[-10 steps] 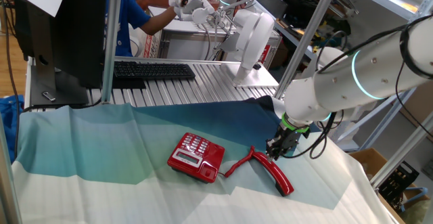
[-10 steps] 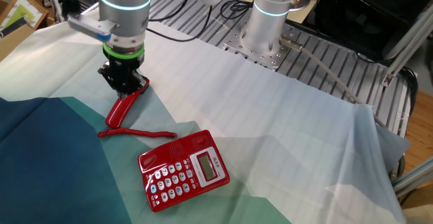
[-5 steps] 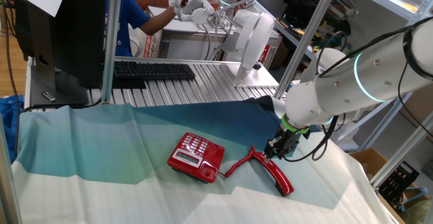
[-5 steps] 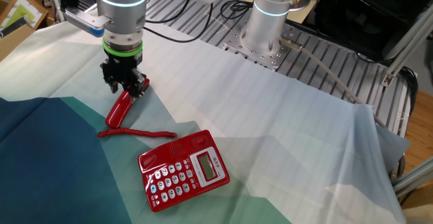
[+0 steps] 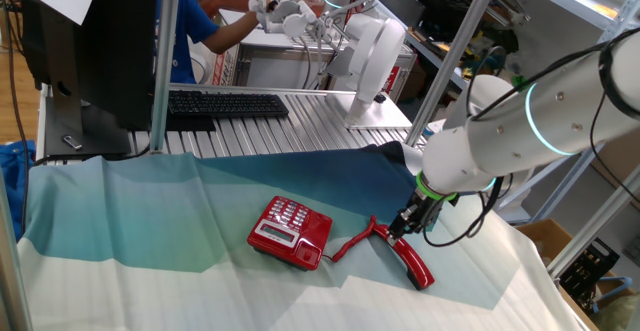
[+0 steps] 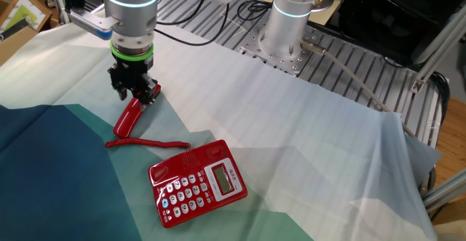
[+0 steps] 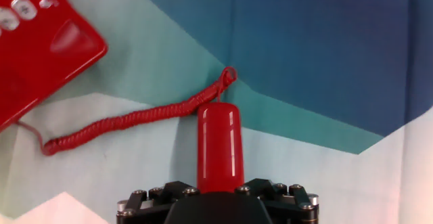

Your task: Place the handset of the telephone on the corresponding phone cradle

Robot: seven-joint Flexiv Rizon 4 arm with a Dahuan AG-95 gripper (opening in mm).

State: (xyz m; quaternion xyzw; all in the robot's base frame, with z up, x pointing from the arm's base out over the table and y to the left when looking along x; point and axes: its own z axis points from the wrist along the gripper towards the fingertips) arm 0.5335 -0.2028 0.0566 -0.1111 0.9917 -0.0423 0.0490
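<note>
The red handset [image 5: 414, 262] lies on the cloth to the right of the red telephone [image 5: 288, 233], joined to it by a coiled red cord [image 6: 145, 143]. My gripper [image 5: 400, 228] is low over the handset's near end, with its jaws on either side of the bar and still open. In the other fixed view the gripper [image 6: 135, 94] sits on the upper end of the handset [image 6: 126, 121], above and left of the telephone [image 6: 196, 184]. The hand view shows the handset [image 7: 218, 143] running out from between the jaws and the telephone [image 7: 34, 45] at top left. The phone cradle [image 5: 317, 233] holds nothing.
A black keyboard [image 5: 225, 103] and a dark monitor [image 5: 95, 41] stand on the metal bench behind the cloth. The arm's white base [image 6: 291, 15] is mounted at the back in the other fixed view. A person in blue [image 5: 195, 16] is behind the bench. A metal post [image 5: 165, 61] stands at the left.
The gripper has come down and slightly toward the telephone, settling onto the handset's end. The handset, cord and telephone have not moved.
</note>
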